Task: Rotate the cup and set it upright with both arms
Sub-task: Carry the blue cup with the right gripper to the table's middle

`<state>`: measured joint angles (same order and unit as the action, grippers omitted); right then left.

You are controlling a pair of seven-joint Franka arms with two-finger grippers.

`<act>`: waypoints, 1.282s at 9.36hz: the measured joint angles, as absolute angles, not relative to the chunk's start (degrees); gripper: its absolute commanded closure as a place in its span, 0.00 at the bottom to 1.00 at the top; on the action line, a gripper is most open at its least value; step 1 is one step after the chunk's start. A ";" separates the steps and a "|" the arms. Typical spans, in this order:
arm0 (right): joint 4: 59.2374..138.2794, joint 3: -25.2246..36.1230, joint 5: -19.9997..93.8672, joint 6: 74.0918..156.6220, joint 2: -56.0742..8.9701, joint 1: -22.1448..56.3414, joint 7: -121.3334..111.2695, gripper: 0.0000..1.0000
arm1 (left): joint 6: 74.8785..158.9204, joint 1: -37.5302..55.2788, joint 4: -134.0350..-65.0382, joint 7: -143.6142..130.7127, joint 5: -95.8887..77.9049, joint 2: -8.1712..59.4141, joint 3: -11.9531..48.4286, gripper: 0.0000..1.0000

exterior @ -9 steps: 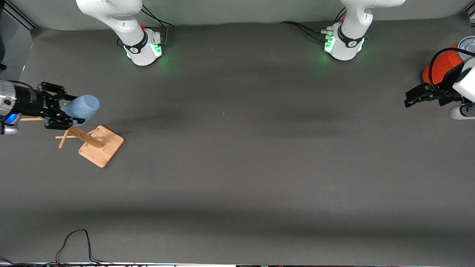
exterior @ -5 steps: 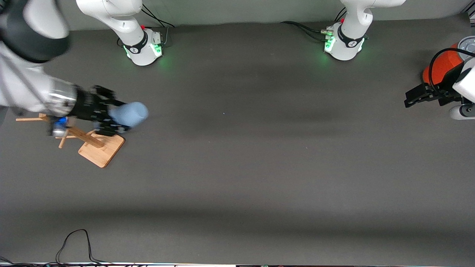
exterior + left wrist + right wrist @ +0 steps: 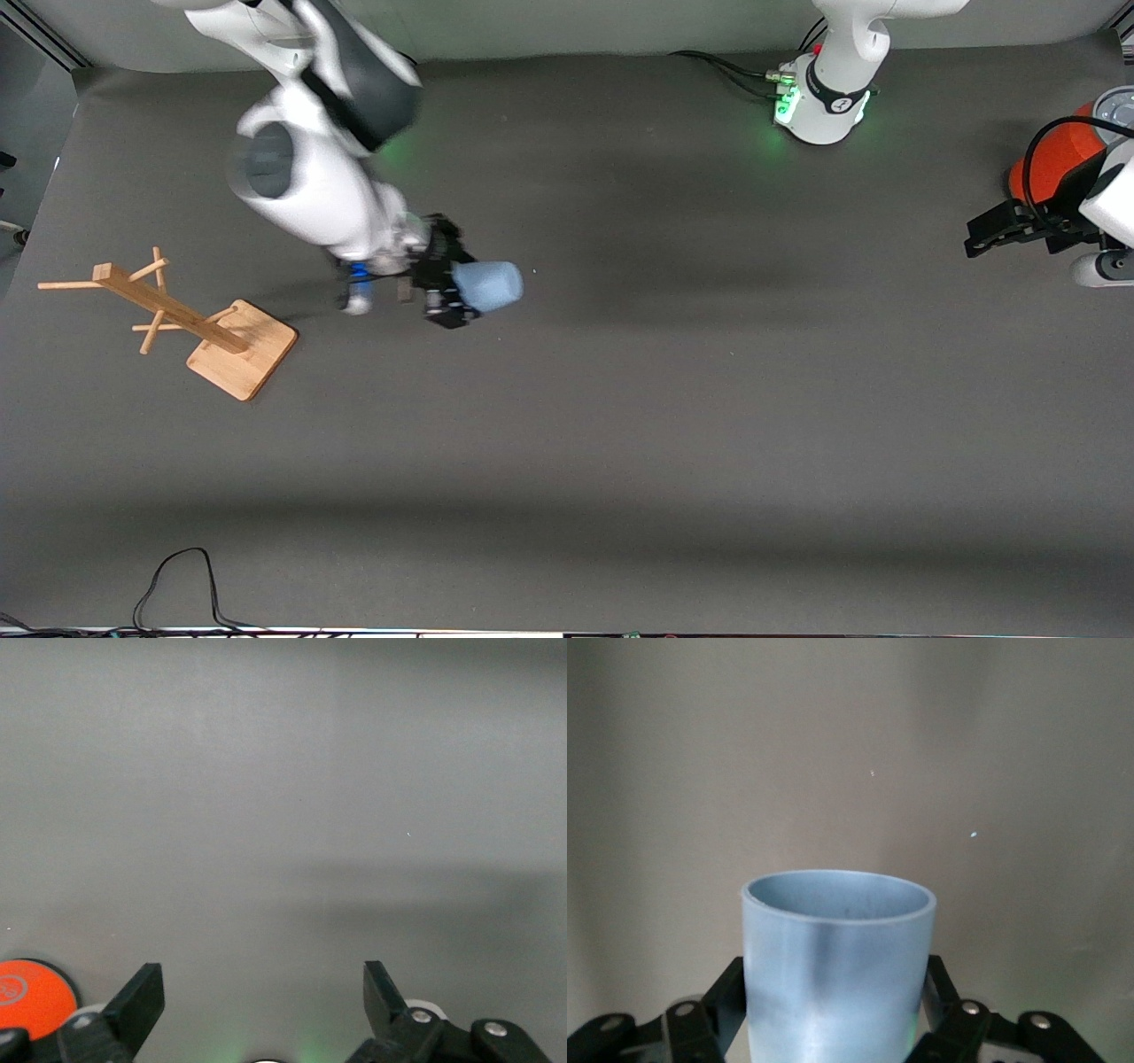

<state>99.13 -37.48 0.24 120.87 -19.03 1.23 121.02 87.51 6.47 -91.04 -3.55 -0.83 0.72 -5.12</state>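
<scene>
Light-blue plastic, smooth and slightly tapered, the cup (image 3: 488, 285) lies on its side in the air, clamped at one end between the black fingers of the right gripper (image 3: 446, 291) over the middle of the table (image 3: 620, 425), toward the right arm's end. In the front view the right arm's white links and dark joint are smeared and much of the gripper's body is hard to make out. The right wrist view shows the cup (image 3: 836, 970) mostly from the side: a flattened oval of open rim and a hollow inside, with its lower part cut off by the frame edge and the right gripper (image 3: 833, 1028) only partly visible at either side.

At the left arm's end of the table the left gripper (image 3: 997, 232) waits, its fingers spread wide and holding nothing; its arm is cut off by the picture's edge. An orange can (image 3: 1054, 159) (grey lid barely showing) sits half hidden by that arm; in the left wrist view only a slice of its orange top (image 3: 27, 994) appears beside the parted left gripper (image 3: 261, 1005).

A wooden rack (image 3: 199, 332) with thin pegs and a square base stands at the right arm's end, well apart from the cup.
</scene>
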 measured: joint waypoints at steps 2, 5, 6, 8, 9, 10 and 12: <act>99.01 -41.52 -14.85 123.33 -27.49 6.30 133.35 0.49 | 87.51 6.47 -91.05 -3.55 -0.84 1.00 -5.12 0.00; 97.72 -41.67 -29.25 124.09 -39.32 15.60 146.47 0.47 | 87.58 6.48 -91.05 -3.55 -0.84 2.27 -5.09 0.00; 97.08 -41.65 -31.16 124.17 -42.16 16.42 149.64 0.07 | 87.72 6.49 -91.04 -3.55 -0.84 3.00 -5.06 0.00; 95.95 -41.61 -34.56 124.17 -46.15 16.41 153.54 0.00 | 88.28 6.59 -91.03 -3.55 -0.84 4.10 -5.01 0.00; 95.40 -41.65 -35.29 124.17 -46.53 16.45 153.91 0.00 | 88.30 6.68 -91.02 -3.56 -0.84 4.30 -4.96 0.00; 93.83 -41.81 -36.02 123.59 -46.43 16.42 153.83 0.00 | 88.33 6.73 -91.01 -3.57 -0.84 4.51 -4.94 0.00; 88.62 -43.28 -36.48 118.38 -43.56 15.16 144.90 0.00 | 88.63 6.94 -91.00 -3.58 -0.86 4.97 -4.90 0.00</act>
<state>88.62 -43.28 -36.48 118.38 -43.56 15.16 144.90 88.63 6.94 -91.00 -3.58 -0.86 4.97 -4.90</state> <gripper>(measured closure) 0.000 0.000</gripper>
